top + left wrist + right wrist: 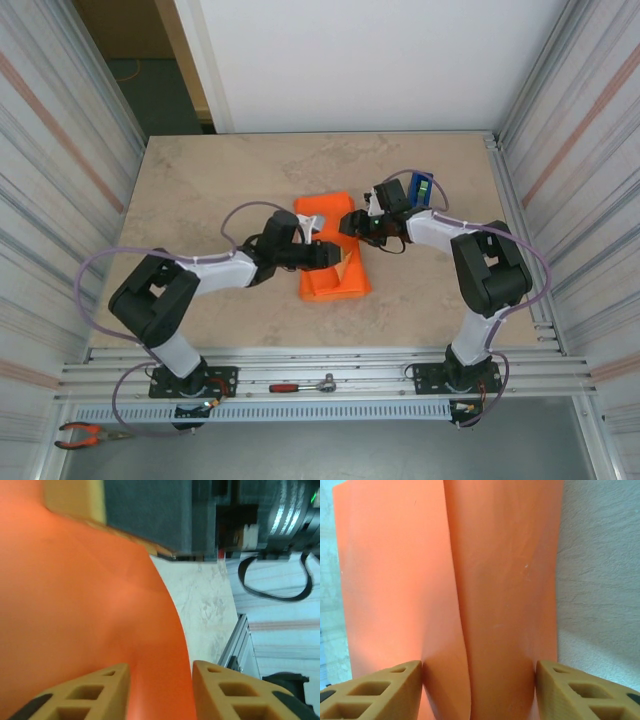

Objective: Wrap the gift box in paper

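Bare table [220, 190] lay open at the top view's upper left and lower right. At centre, the left arm [215, 270] and right arm [440, 230] crowded the paper [335, 282], with a blue tape dispenser [421, 186] just above.

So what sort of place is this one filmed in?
Probably a lab robot test cell: a tabletop walled by corrugated panels, aluminium rails along its near edge, and loose pliers.
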`<state>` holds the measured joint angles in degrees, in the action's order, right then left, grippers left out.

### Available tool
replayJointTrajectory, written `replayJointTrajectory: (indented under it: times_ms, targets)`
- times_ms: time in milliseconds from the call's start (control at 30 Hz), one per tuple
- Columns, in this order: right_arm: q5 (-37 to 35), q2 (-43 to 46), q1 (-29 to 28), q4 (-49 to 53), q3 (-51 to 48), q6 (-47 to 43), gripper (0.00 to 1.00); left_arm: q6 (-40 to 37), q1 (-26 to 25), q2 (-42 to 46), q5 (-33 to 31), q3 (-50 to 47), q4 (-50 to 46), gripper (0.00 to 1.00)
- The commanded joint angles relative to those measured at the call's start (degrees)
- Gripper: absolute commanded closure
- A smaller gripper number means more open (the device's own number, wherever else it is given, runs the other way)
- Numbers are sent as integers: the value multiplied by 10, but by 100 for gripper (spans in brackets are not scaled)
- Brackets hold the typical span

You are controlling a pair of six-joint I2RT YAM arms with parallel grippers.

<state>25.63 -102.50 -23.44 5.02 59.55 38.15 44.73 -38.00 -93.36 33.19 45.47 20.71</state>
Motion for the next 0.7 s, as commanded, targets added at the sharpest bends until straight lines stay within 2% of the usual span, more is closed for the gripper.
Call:
replayJointTrajectory:
  times_ms: [0,200,400,533,667]
  targets:
    - [4,5,4,15,-24,6,45,-19,39,52,59,34,-56,55]
    - [9,5,3,-6,-41,21,51,-46,130,104,59,43,-117,44]
    - [2,14,-3,-21,-60,37,54,-83,217,78,44,14,-143,40]
    - [-5,14,-11,-24,-64,41,55,-102,227,34,52,15,-142,38]
    - [-10,12,-24,-26,-64,46,56,-91,219,1,64,12,-100,37]
